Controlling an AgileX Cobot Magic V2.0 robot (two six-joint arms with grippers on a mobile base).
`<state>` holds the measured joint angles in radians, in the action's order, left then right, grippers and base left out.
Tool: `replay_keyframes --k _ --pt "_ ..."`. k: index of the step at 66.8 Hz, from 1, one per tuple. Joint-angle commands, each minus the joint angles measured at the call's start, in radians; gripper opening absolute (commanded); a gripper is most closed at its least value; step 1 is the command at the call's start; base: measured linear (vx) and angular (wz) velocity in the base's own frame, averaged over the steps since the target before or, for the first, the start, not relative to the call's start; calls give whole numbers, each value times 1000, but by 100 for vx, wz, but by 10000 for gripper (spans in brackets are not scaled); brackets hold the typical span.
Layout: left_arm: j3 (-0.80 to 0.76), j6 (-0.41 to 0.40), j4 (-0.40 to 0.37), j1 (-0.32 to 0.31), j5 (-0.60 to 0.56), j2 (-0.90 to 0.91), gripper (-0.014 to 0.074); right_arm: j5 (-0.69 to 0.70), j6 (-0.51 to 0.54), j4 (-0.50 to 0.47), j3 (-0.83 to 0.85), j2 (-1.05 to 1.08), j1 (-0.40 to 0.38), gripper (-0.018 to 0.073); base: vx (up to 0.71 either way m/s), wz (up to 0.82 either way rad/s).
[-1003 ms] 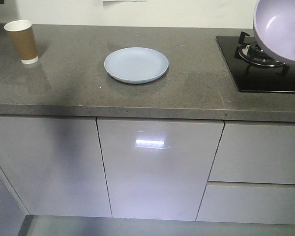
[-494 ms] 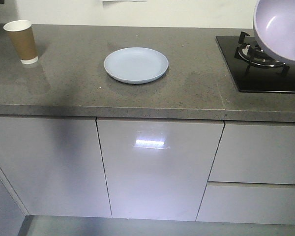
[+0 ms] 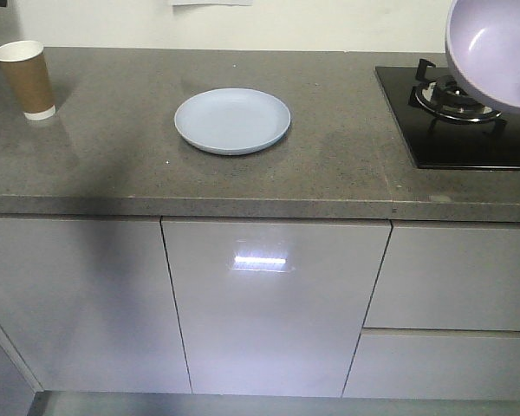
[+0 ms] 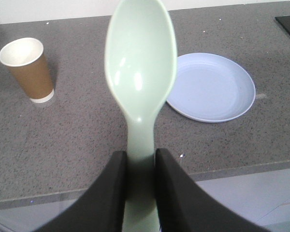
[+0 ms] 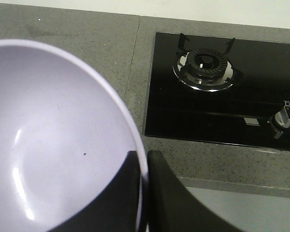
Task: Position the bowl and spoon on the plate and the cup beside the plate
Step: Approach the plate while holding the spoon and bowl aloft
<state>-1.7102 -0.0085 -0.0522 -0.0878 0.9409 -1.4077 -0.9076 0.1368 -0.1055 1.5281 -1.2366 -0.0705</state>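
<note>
L claw (image 4: 140,154) grips spoon (image 4: 141,72), R claw (image 5: 144,155) grips bowl (image 5: 53,145).

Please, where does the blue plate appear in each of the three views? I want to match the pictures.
Front view: the plate lies mid-counter, between the cup at left and the stove at right.
Left wrist view: the plate is right of centre, its left edge behind the held spoon.
Right wrist view: not in it; only the bowl and stove show.
Shared landmark: the grey speckled countertop appears in all three.
</note>
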Motion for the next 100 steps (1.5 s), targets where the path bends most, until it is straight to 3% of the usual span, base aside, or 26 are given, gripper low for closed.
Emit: replay_keyframes --k 1,100 --pt "-27 -7 -7 -7 -66 27 3 78 5 -1 28 24 -4 -11 10 -8" --pt "-27 -7 -7 -7 -66 27 3 78 5 -1 28 24 -4 -11 12 -1"
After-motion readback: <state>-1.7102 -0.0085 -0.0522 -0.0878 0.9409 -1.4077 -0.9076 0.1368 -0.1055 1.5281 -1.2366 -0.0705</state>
